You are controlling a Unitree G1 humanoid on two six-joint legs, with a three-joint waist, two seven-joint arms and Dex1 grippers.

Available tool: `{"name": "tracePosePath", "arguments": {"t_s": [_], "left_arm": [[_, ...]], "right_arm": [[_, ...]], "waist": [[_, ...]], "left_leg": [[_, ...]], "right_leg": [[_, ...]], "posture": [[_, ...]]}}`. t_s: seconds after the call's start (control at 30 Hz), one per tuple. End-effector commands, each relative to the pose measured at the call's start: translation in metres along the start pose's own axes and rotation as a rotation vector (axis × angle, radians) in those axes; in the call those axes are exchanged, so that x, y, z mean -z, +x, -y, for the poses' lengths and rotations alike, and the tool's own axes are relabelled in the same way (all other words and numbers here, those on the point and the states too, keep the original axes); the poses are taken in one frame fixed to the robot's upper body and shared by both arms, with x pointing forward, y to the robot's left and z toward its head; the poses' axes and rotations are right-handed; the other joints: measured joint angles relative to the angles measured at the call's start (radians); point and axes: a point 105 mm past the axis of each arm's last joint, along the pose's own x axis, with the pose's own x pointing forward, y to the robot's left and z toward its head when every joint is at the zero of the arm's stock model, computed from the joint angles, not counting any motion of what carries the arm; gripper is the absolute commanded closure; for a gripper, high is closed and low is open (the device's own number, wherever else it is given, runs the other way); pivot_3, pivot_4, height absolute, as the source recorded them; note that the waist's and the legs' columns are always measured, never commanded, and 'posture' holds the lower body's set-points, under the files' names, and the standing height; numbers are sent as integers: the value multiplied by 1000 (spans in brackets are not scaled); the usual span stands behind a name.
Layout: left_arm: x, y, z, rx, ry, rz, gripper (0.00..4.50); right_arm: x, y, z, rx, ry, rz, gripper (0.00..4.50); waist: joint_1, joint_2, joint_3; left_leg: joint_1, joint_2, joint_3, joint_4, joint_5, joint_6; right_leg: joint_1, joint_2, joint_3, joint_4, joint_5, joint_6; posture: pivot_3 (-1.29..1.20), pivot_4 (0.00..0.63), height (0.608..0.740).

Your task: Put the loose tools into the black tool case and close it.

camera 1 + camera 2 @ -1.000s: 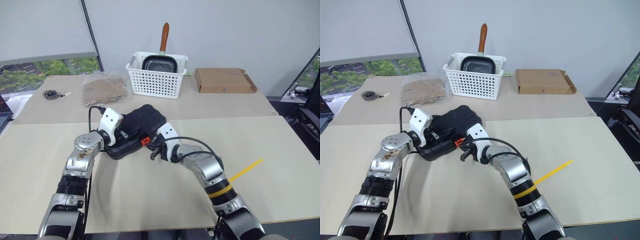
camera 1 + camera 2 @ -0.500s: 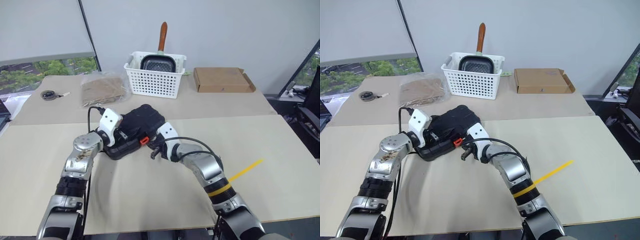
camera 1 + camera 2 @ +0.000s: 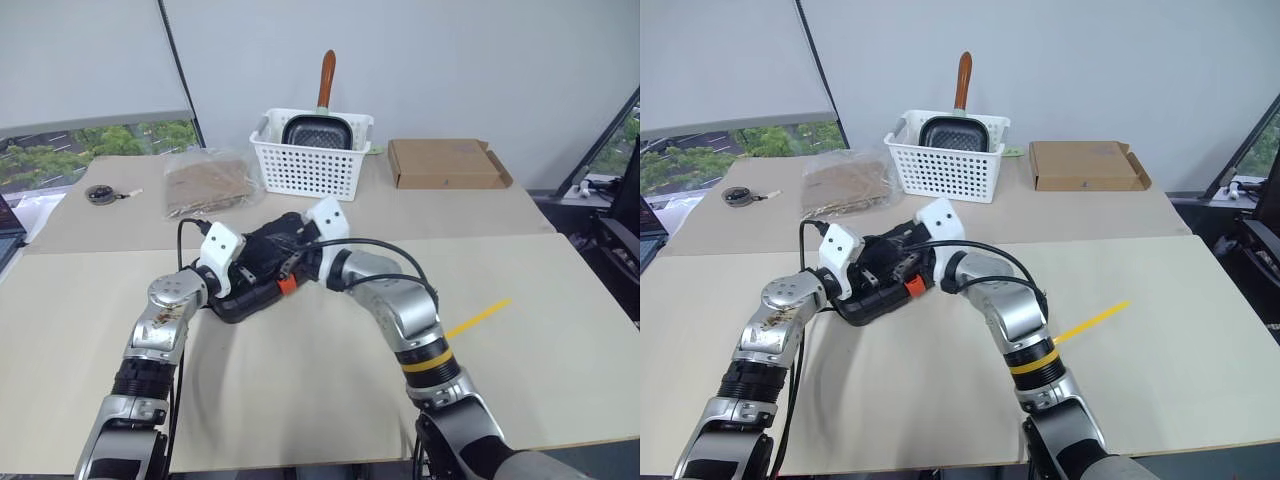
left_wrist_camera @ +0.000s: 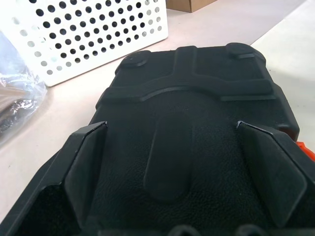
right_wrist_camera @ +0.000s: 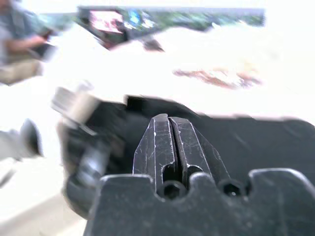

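Observation:
The black tool case lies closed on the table, its orange latch facing me. My left gripper is open, its two fingers spread wide over the ribbed lid from the case's left end. My right gripper is shut with nothing between its fingers. It hovers just above the lid near the latch, pointing toward the left gripper. A small greyish tape ring lies on the table far off to the left.
A white perforated basket holding a pan stands behind the case. A plastic bag lies to its left and a cardboard box to its right. A yellow strip lies on the table at the right.
My right gripper has lifted from the table in front of the latch and swung up and left over the lid. The left gripper has stayed on the case.

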Motion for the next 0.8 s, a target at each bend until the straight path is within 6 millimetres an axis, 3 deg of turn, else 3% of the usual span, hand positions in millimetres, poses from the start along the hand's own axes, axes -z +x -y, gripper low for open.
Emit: {"name": "tracePosePath", "arguments": {"t_s": [0.03,0.4,0.53,0.67,0.8], "left_arm": [[90,-14,35,81,-148,-325,0],[85,-21,22,35,-160,-280,0],[61,-23,15,24,-178,-144,0],[19,-40,1,-15,-189,86,0],[-5,-66,0,-26,-204,214,0]], "right_arm": [[-10,-3,0,-5,-12,42,4408],[-9,-22,21,33,-43,43,4408],[-6,-42,35,20,-99,54,4408],[11,-75,47,-28,-165,35,4408],[22,-99,54,-69,-179,4,3322]], "waist": [[3,0,-1],[2,1,-1],[-6,2,0],[-14,0,3],[-22,-3,8]], "left_leg": [[0,-1,1,0,-1,2],[0,-1,3,0,-3,3],[-1,0,3,0,-3,3],[-5,0,4,-2,-3,3],[-9,1,5,-2,-3,8]], "right_leg": [[0,-1,1,0,-1,0],[2,-1,2,-1,-2,2],[2,-1,3,-1,-2,2],[-1,0,3,-1,-3,3],[-5,1,3,-1,-4,4]], "posture": [[0,150,700],[0,150,700],[0,150,700],[0,150,700],[0,150,700]]}}
